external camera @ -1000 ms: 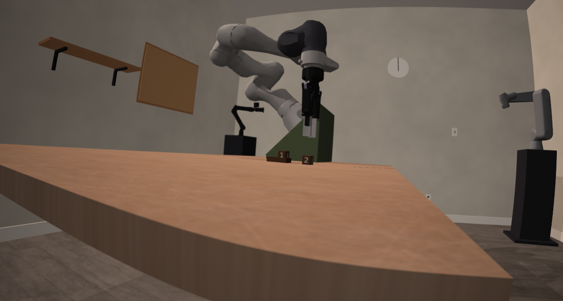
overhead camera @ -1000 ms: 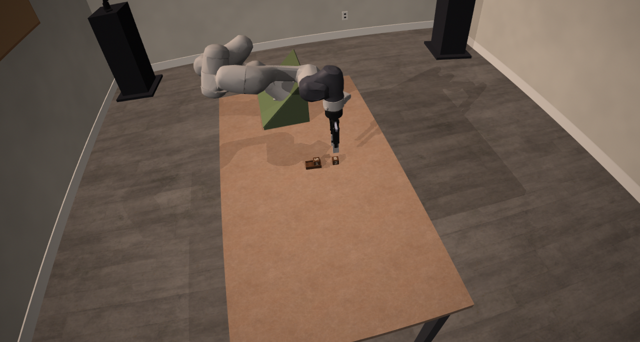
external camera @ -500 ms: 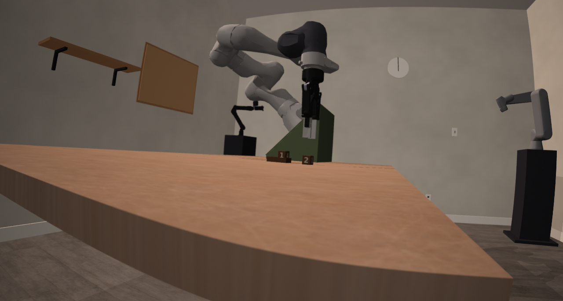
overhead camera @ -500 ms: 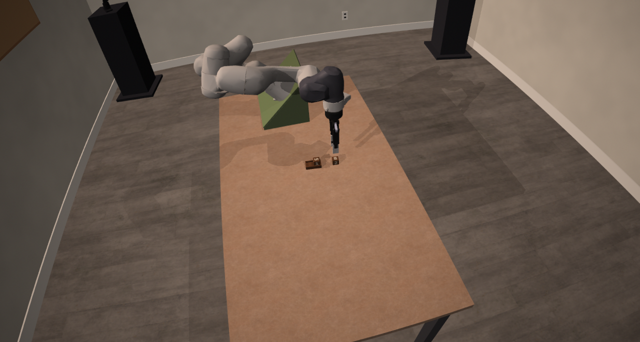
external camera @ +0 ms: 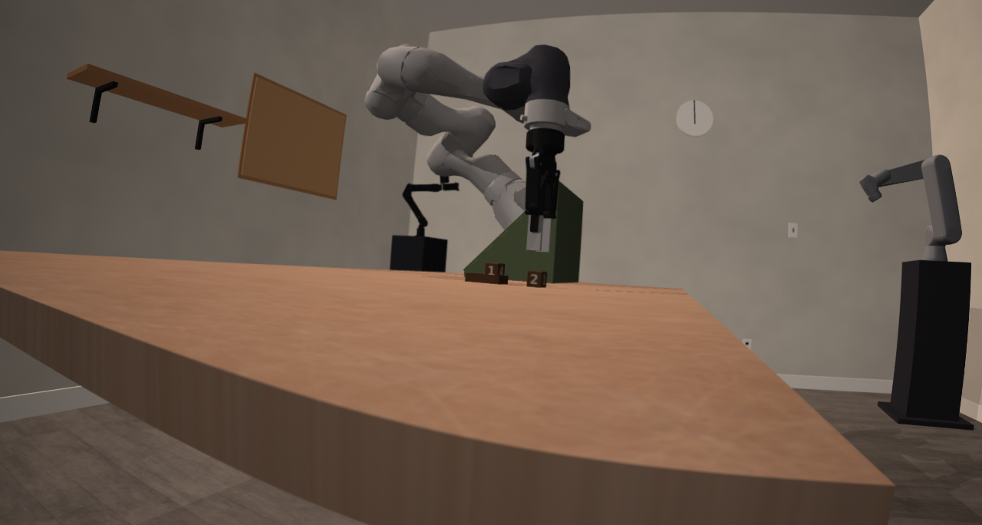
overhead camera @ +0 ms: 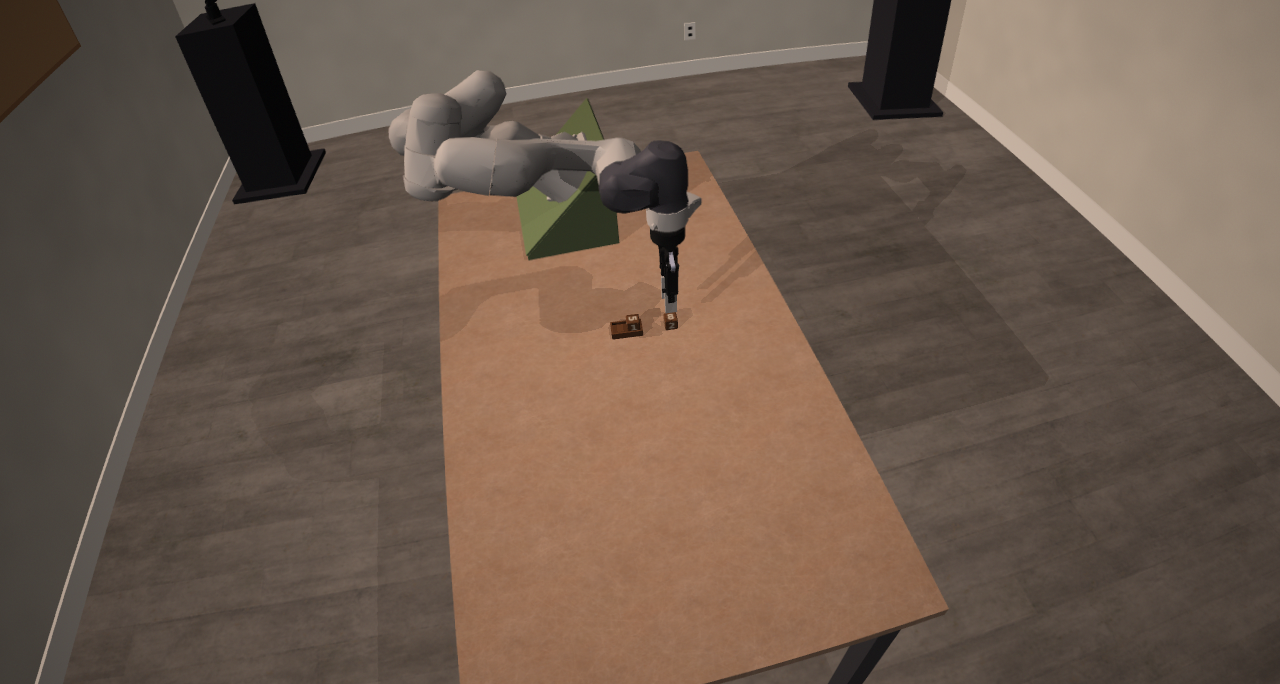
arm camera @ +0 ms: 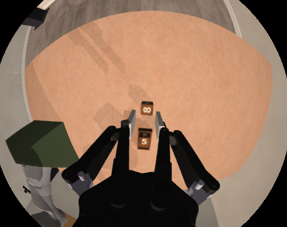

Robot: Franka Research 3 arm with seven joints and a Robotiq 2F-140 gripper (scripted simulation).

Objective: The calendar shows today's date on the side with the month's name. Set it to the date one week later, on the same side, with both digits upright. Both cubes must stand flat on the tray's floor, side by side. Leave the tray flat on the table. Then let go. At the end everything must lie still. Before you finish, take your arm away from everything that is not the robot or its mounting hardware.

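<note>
A small dark wooden tray lies flat on the table and holds one cube. That cube shows 1 on its front and 5 on top. A second cube stands on the table just right of the tray, apart from it. It shows 2 on its front and 8 on top. My gripper points straight down, a little above this loose cube, and touches neither cube. Its fingers stand narrowly apart with nothing between them. I cannot read the month's name.
A green wedge-shaped block stands on the table behind the tray, by the arm's base. Black pedestals stand on the floor around the table. The table's right edge is near the loose cube.
</note>
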